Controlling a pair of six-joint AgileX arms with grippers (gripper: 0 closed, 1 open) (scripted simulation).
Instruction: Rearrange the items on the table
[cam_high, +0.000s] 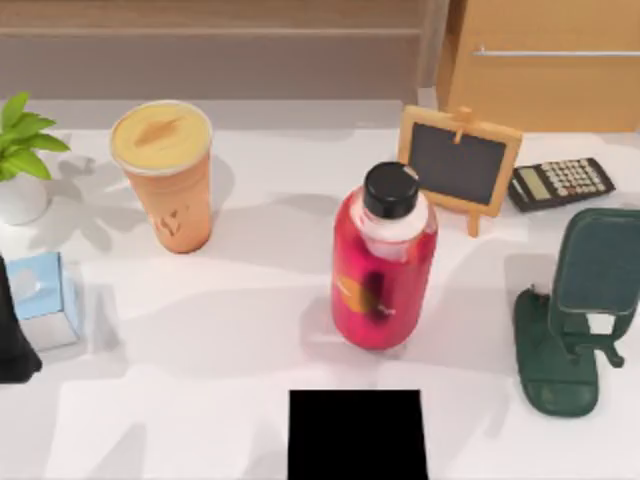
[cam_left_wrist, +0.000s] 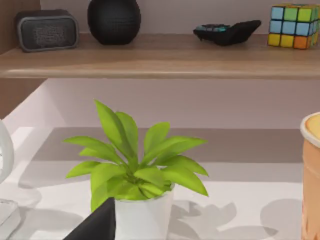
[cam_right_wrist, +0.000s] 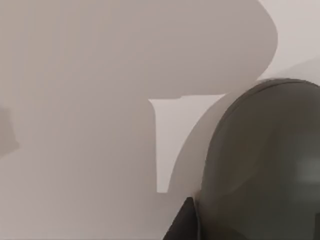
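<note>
On the white table, a tall orange cup with a yellowish lid stands at the back left. Its edge also appears in the left wrist view. A small light-blue box sits near the left edge. My left gripper is a black shape at the table's left edge, right beside the box, and a dark tip of it shows in its wrist view. A dark tip of my right gripper sits low over the table, against a dark rounded object I cannot identify.
A red bottle with a black cap stands mid-table. Behind it are a small chalkboard easel and a calculator. A green phone stand is at the right, a potted plant back left, a black rectangle front centre.
</note>
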